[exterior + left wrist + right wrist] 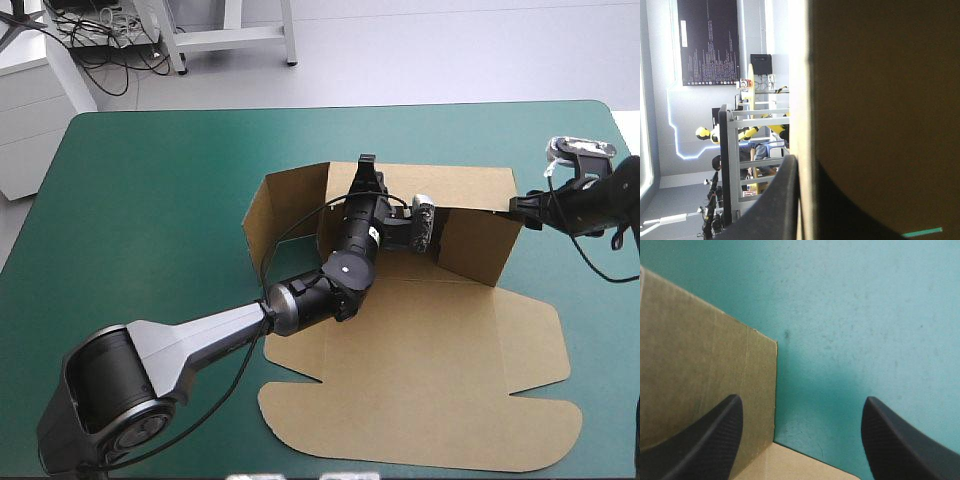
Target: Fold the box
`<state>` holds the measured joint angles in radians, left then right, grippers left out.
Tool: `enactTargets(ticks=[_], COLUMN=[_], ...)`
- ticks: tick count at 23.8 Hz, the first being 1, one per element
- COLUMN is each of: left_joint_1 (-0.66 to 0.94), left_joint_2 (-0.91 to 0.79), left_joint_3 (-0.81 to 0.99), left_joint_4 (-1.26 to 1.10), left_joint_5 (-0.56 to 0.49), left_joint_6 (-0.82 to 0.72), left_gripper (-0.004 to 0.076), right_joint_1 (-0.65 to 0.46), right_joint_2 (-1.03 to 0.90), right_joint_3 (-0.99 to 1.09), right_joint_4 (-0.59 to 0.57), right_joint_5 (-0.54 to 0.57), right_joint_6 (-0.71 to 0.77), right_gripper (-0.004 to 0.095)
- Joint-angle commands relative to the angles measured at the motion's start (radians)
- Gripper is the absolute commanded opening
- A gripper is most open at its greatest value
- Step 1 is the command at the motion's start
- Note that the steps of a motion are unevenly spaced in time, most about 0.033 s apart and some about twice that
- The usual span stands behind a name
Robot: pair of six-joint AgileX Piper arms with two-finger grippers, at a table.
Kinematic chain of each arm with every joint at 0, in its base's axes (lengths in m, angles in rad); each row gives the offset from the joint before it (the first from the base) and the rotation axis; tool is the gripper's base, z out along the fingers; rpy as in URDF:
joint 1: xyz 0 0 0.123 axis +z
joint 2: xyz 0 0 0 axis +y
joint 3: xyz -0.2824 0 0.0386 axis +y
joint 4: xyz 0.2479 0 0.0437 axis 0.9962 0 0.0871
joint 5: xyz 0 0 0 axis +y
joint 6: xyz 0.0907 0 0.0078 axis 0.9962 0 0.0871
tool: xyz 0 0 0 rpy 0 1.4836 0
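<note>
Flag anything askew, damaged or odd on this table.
Nothing looks torn or spilled. The only uneven part is the box: its left flap splays outward while the right wall stands upright, which fits a half-folded sheet.

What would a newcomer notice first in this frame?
The brown box in the middle of the teal-green cover, far walls raised, lid flat toward the near edge. The left tool is shut on the far wall's top edge; the right tool stands open at the box's raised right corner.
</note>
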<state>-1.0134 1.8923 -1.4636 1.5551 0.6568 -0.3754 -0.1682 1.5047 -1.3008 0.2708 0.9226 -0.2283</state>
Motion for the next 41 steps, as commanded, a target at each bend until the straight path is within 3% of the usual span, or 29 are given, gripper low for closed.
enactTargets(ticks=[1,9,21,24,26,30,33,36,41], left_joint_1=[-0.005,-0.005,-0.005,-0.005,-0.005,-0.005,-0.007,-0.007,-0.007], left_joint_2=[-0.042,-0.042,-0.042,-0.042,-0.042,-0.042,-0.042,-0.042,-0.042], left_joint_3=[-0.023,-0.023,-0.023,-0.023,-0.023,-0.023,-0.023,-0.023,-0.023], left_joint_4=[0.011,0.011,0.011,0.011,0.011,0.011,0.011,0.011,0.011], left_joint_5=[0.006,0.006,0.006,0.006,0.006,0.006,0.006,0.006,0.014], left_joint_6=[-0.014,-0.014,-0.014,-0.014,-0.014,-0.014,-0.014,-0.014,-0.012], left_gripper=[-0.001,-0.001,-0.001,-0.001,-0.001,-0.001,-0.001,-0.001,-0.001], right_joint_1=[-0.005,-0.005,-0.005,-0.005,-0.005,-0.005,-0.005,-0.005,-0.005], right_joint_2=[-0.111,-0.246,-0.263,-0.253,-0.218,-0.124,-0.115,-0.115,-0.115], right_joint_3=[0.071,0.201,0.202,0.202,0.202,0.202,0.202,0.202,0.202], right_joint_4=[0.038,0.038,0.1,0.115,0.176,0.413,0.542,0.602,0.604], right_joint_5=[-0.136,-0.196,-0.081,-0.126,-0.14,-0.12,-0.173,-0.196,-0.198], right_joint_6=[-0.017,-0.086,-0.251,-0.338,-0.423,-0.657,-0.703,-0.722,-0.722], right_gripper=[0.0619,0.0619,0.0619,0.0619,0.0614,0.0543,0.0518,0.0508,0.0507])
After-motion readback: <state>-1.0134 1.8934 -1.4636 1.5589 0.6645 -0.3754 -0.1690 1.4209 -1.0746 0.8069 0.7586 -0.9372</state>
